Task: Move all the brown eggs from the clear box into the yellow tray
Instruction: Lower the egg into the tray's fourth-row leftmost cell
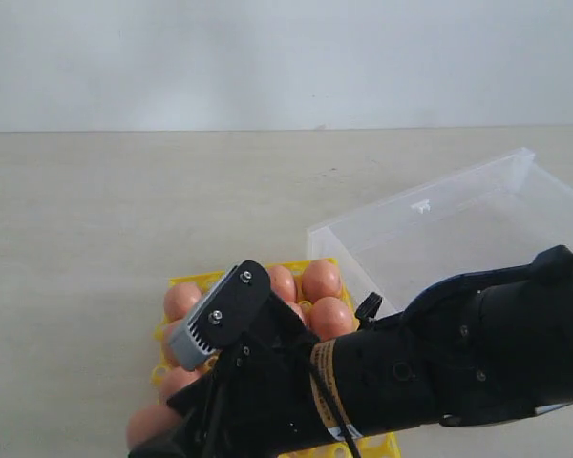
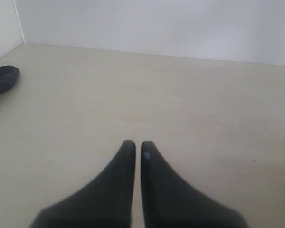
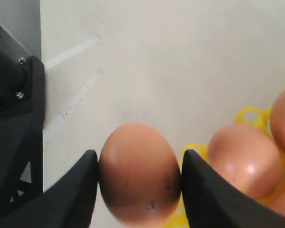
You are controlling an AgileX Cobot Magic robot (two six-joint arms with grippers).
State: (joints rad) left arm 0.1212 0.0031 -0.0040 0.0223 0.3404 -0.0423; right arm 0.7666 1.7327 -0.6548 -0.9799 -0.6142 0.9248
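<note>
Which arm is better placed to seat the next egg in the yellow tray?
Right. Its jaws clamp an egg at the edge of the yellow tray. The left arm's jaws are shut over bare table, no egg or tray in its view.

Bright, even, soft light; shadows faint; box (image 1: 458,224) pale, slightly washed out; soft sheen on egg (image 3: 137,171); left fingers (image 2: 109,199) blurred at close range; overall mild softness.

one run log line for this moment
right fingers: gripping brown egg | at yellow tray edge | left fingers: shut, over table | clear box: no eggs visible
</note>
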